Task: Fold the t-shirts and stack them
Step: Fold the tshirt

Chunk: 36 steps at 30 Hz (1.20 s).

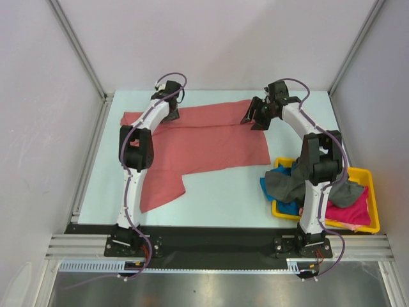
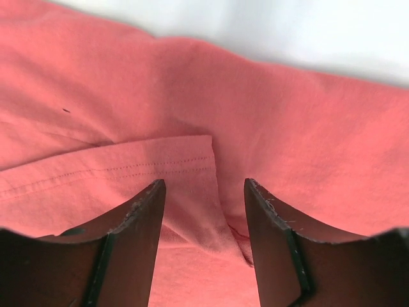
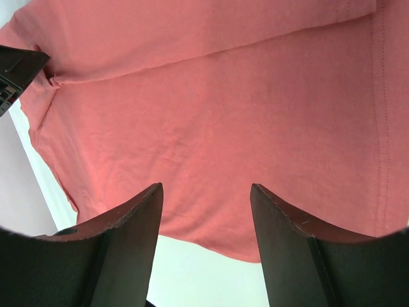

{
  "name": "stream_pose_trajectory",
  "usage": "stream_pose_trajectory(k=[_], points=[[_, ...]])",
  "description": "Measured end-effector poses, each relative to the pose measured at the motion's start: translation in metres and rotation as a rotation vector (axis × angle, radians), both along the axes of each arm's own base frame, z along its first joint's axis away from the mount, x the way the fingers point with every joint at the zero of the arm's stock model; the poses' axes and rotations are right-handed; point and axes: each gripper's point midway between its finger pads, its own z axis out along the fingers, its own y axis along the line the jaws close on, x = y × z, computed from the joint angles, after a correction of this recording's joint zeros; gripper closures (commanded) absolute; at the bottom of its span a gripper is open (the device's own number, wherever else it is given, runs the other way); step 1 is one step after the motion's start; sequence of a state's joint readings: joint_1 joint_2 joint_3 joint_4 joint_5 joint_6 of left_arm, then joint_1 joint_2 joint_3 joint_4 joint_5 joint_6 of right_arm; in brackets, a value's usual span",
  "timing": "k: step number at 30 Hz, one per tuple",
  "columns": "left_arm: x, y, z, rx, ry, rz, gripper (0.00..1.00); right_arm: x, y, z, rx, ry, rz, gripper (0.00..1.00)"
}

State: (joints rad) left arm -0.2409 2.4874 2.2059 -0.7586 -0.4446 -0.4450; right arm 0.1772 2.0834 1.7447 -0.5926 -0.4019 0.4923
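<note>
My left pincer point(image 2: 203, 185) stands partly open, jaws apart, with nothing clamped. The salmon-red t-shirt point(image 2: 287, 128) lies directly beneath it and fills the gap between the jaws. A folded layer with a stitched hem ends just ahead of that gap. Whether the fingertips touch the cloth cannot be determined.

The shirt lies spread on the bench point(image 1: 217, 198) from my left pincer across to my right pincer point(image 3: 206, 187).

My right pincer is also partly open and holds nothing. The shirt lies ahead of and beneath it, with the cloth edge and bare bench showing between the jaws.

Right of and behind this pincer, well apart, stands a yellow tray point(image 1: 362, 171). It holds a dark grey t-shirt point(image 1: 284, 182), a blue t-shirt point(image 1: 287, 208) and a magenta t-shirt point(image 1: 354, 208), all crumpled.
</note>
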Motion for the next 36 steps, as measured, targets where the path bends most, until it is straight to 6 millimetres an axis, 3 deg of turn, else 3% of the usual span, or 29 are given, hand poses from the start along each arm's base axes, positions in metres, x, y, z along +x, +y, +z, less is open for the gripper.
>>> stream_pose_trajectory(k=[8, 14, 22, 32, 36], points=[[0.005, 0.004, 0.006, 0.000, -0.024, 0.029, 0.46, 0.001, -0.003, 0.002, 0.009, -0.010, -0.003, 0.38], [0.011, 0.009, 0.008, -0.017, -0.040, 0.062, 0.57, 0.002, -0.002, 0.004, 0.013, -0.019, -0.002, 0.38], [0.012, 0.021, -0.001, -0.052, -0.022, 0.100, 0.56, 0.002, -0.002, 0.003, 0.016, -0.020, 0.000, 0.39], [0.013, 0.017, -0.010, -0.081, -0.009, 0.085, 0.55, 0.001, 0.000, 0.002, 0.026, -0.018, 0.004, 0.39], [0.014, 0.016, -0.009, -0.089, -0.011, 0.077, 0.64, 0.001, 0.001, 0.001, 0.026, -0.018, 0.006, 0.39]])
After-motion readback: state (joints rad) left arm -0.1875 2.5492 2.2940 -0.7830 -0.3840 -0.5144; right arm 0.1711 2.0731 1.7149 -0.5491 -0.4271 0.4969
